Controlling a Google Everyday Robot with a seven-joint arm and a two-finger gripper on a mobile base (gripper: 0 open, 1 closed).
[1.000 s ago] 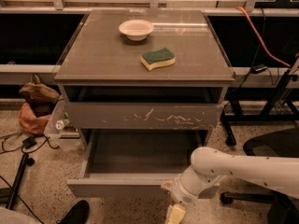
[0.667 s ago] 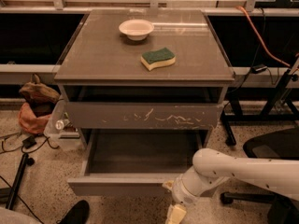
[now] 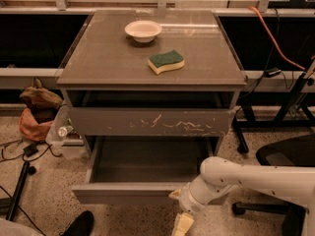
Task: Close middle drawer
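The middle drawer (image 3: 123, 193) is pulled far out of the grey cabinet, with its empty inside showing and its plain grey front facing me. Above it is the larger grey front covered in white scratches (image 3: 152, 122). My gripper (image 3: 178, 209) is at the right part of the drawer's front, low down near the floor, on the end of my white arm (image 3: 246, 178). It looks open: one cream fingertip (image 3: 173, 194) lies against the drawer front and the other (image 3: 182, 224) hangs below it. It holds nothing.
A white bowl (image 3: 143, 31) and a green-and-yellow sponge (image 3: 166, 62) sit on the cabinet top. A bag (image 3: 37, 112) and cables lie on the floor at left. A black chair (image 3: 288, 156) and a stand are at right. A dark shoe (image 3: 78, 224) is at the bottom left.
My arm has shifted slightly to the left. The drawer is slightly further in than before.
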